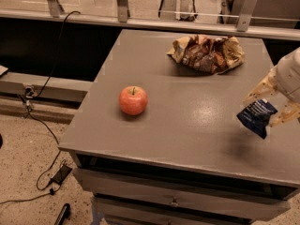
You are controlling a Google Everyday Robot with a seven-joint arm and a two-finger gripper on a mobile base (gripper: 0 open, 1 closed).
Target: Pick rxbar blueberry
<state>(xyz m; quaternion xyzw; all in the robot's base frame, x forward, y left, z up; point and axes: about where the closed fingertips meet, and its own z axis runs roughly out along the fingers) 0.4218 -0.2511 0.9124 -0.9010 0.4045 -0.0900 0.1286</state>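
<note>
The rxbar blueberry (256, 117) is a small dark navy wrapper with white text. It hangs tilted in the air above the right part of the grey table (187, 125), casting a shadow on the top below it. My gripper (272, 108) comes in from the right edge, and its tan fingers (259, 89) are shut on the bar's upper right end. The arm's white body is cut off by the right edge of the view.
A red apple (133, 100) stands on the left middle of the table. A wrinkled brown-and-tan chip bag (206, 53) lies at the back. A railing (140, 22) runs behind the table. Cables (42, 172) lie on the floor to the left.
</note>
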